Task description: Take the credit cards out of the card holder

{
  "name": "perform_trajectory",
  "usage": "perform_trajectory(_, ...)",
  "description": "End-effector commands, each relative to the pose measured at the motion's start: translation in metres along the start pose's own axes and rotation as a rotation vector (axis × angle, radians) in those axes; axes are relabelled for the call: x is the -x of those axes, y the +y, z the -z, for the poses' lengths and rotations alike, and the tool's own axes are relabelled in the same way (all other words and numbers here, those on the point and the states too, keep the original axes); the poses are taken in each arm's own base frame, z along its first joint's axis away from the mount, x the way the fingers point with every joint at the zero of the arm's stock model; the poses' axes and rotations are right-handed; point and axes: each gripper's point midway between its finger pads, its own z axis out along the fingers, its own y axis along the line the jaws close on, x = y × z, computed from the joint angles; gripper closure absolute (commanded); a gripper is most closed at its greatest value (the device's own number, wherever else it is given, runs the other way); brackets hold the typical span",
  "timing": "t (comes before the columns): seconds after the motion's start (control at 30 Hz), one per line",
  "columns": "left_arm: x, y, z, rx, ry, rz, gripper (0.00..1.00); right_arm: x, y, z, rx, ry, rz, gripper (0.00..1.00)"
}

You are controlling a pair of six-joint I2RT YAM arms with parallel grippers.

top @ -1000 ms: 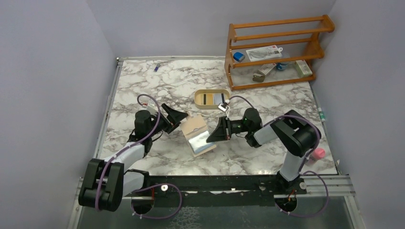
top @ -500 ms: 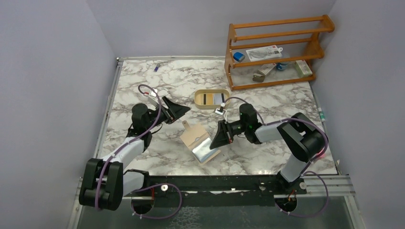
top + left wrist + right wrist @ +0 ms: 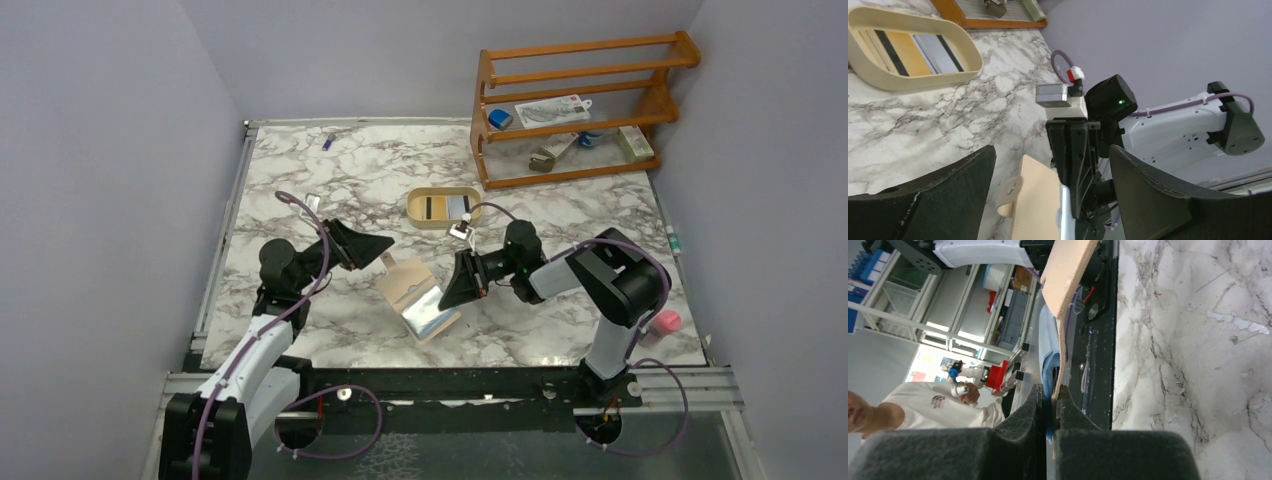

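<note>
Well, the card holder [image 3: 403, 283] is held open in the air above the table [image 3: 330, 180], near its centre, with pale blue credit cards [image 3: 430, 313] showing in its 5 o'clock half. At its 3 o'clock edge the right end effector [image 3: 447, 296] is clamped on holder and card edge together. At 10 o'clock the left end effector [image 3: 382, 250] hangs wide open, apart from it.
</note>
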Motion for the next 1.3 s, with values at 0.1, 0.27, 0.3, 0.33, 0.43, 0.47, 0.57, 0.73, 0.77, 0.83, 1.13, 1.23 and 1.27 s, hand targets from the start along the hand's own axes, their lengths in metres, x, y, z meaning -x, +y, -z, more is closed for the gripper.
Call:
perform_trajectory(0.1,-0.021,0.032,0.011,0.087,0.009,-0.056,0.18,-0.005,0.018,0.002,0.084,0.027,0.03,0.99)
perform_trajectory(0.27,-0.014,0.032,0.013,0.106,-0.021,-0.096,0.2,-0.005,0.021,0.002,0.096,0.027,0.031,0.99)
perform_trajectory(0.3,-0.014,0.031,0.013,0.105,-0.021,-0.097,0.2,-0.005,0.021,0.002,0.098,0.026,0.032,0.99)
perform_trajectory(0.33,-0.015,0.031,0.013,0.102,-0.018,-0.097,0.21,-0.004,0.021,0.002,0.099,0.026,0.03,0.99)
perform_trajectory(0.43,-0.016,0.022,0.012,0.075,-0.012,-0.114,0.21,-0.004,0.021,0.002,0.102,0.025,0.028,0.99)
perform_trajectory(0.47,-0.017,0.017,0.012,0.058,-0.011,-0.129,0.21,-0.004,0.021,0.002,0.104,0.024,0.026,0.99)
perform_trajectory(0.57,-0.025,0.005,0.009,0.019,0.011,-0.155,0.23,-0.005,0.02,0.001,0.11,0.025,0.024,0.99)
perform_trajectory(0.73,-0.045,0.01,0.0,0.029,0.067,-0.156,0.25,-0.005,0.017,0.001,0.116,0.02,0.007,0.99)
perform_trajectory(0.77,-0.045,0.014,-0.001,0.043,0.063,-0.158,0.26,-0.005,0.017,0.001,0.117,0.022,0.008,0.99)
perform_trajectory(0.83,-0.044,0.021,-0.001,0.073,0.048,-0.166,0.27,-0.006,0.019,0.002,0.118,0.024,0.015,0.99)
perform_trajectory(1.13,-0.03,0.057,0.01,0.26,-0.061,-0.23,0.29,-0.009,0.024,0.003,0.12,0.028,0.03,0.99)
perform_trajectory(1.23,-0.033,0.055,0.008,0.243,-0.042,-0.227,0.3,-0.01,0.023,0.003,0.12,0.031,0.027,0.99)
perform_trajectory(1.27,-0.036,0.055,0.008,0.237,-0.028,-0.223,0.3,-0.01,0.022,0.003,0.12,0.032,0.027,0.99)
